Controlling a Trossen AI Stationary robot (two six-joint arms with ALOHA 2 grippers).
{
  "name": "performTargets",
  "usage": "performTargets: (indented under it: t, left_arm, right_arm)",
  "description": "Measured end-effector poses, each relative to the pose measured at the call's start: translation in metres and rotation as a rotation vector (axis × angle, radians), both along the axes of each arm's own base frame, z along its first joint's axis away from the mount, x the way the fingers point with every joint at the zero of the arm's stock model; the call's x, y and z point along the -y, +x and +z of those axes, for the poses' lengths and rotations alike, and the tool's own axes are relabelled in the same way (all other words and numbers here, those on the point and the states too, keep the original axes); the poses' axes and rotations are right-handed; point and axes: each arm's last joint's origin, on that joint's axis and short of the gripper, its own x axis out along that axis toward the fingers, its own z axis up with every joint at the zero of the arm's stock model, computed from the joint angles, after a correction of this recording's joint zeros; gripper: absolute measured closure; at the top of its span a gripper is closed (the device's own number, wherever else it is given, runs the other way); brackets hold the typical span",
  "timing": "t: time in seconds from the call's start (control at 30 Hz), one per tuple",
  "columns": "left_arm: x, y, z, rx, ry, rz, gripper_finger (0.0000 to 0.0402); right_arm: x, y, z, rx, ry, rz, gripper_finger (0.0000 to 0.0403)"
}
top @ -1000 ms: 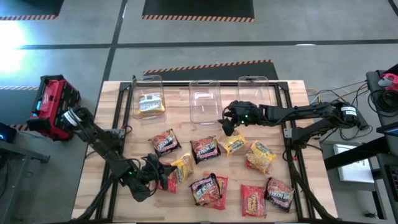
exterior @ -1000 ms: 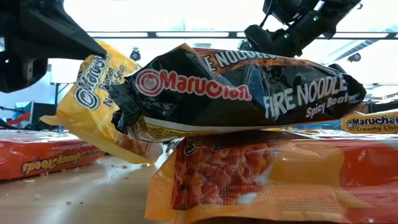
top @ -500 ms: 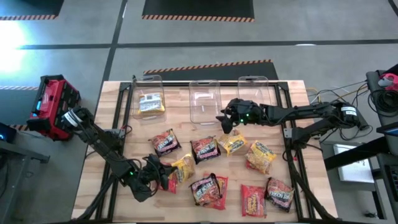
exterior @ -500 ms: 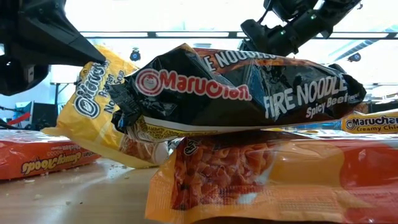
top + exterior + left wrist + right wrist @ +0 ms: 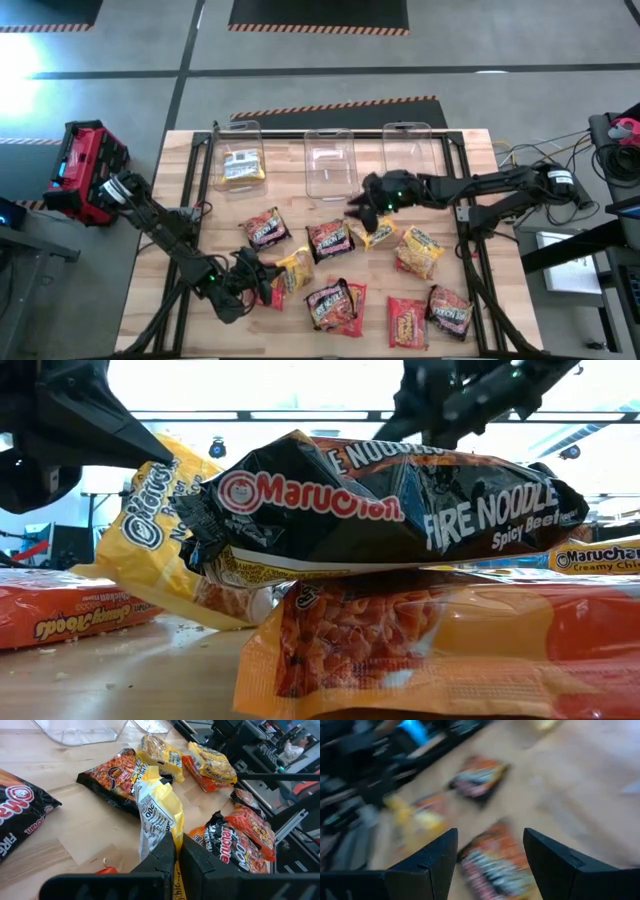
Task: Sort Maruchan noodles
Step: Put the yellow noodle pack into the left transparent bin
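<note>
High view: my left claw (image 5: pixel 262 283) pinches a yellow noodle packet (image 5: pixel 291 271) ready for sorting, while my right claw (image 5: pixel 362 210) hangs open (empty) over scattered packets.

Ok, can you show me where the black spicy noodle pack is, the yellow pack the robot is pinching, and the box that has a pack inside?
Black Fire Noodle packet (image 5: pixel 380 510), low view, wrapper's front.
Yellow packet (image 5: pixel 159 812), left wrist view, crinkled middle.
Left clear bin (image 5: pixel 238 130), high view, far rim.

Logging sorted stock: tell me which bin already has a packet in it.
The left bin: it alone holds a yellow packet. The middle bin and right bin hold none.
</note>
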Motion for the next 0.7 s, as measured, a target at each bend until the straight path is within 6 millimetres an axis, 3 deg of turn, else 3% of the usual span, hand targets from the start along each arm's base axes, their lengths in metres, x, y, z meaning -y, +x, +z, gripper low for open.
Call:
performTargets:
  t: [0.13, 0.33, 0.5, 0.7]
  left_arm:
    - [-0.002, 0.001, 0.000, -0.005, 0.013, 0.001, 0.0402]
    - [-0.005, 0.006, 0.000, -0.053, 0.036, -0.047, 0.0401]
    - [-0.009, 0.014, 0.001, -0.080, 0.069, -0.095, 0.0401]
    - [-0.011, 0.016, 0.002, -0.091, 0.084, -0.108, 0.0401]
  right_arm:
    - [-0.024, 0.001, 0.000, 0.006, 0.007, 0.104, 0.0188]
    - [-0.036, 0.011, -0.011, -0.023, -0.039, 0.181, 0.0188]
    - [-0.042, 0.039, -0.016, -0.061, -0.035, 0.351, 0.0181]
    - [-0.043, 0.075, -0.001, -0.253, -0.156, 0.480, 0.0141]
